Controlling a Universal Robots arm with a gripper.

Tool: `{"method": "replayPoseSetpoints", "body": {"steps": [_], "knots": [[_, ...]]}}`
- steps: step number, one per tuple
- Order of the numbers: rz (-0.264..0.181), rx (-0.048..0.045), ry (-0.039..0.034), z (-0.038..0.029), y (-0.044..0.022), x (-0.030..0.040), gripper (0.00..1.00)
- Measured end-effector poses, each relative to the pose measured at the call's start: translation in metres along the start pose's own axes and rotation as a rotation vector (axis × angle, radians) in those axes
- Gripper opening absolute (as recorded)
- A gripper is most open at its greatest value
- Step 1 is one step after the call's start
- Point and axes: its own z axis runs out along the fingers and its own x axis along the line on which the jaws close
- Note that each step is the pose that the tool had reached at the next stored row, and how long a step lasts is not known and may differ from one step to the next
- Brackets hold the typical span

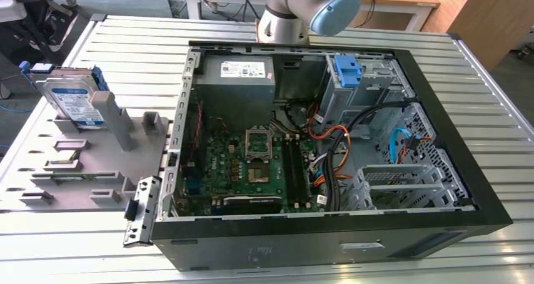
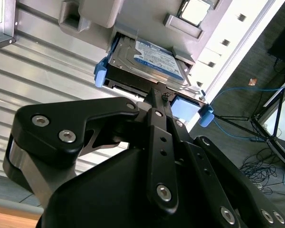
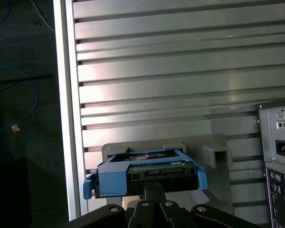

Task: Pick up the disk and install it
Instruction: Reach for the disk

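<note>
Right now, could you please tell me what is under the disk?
The disk stands on edge in a slot of the grey fixture, which lies on the slatted metal table. Its lower edge and the slot's floor are hidden by the fixture's posts.

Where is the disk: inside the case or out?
Out: the disk stands on edge in the grey holder, to the exterior view's left of the case.

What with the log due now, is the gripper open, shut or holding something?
Gripper: closed, holding nothing; the disk stands apart in the grey holder.
</note>
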Motion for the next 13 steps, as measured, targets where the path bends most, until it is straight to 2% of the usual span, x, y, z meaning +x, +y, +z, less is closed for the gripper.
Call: {"method": "replayPoseSetpoints", "body": {"steps": [5,13], "knots": [[-0.002,-0.0004,-0.004,0.001,0.0,0.0012,0.11],[-0.006,0.0006,-0.0051,0.0023,0.0003,0.0017,0.11]]}}
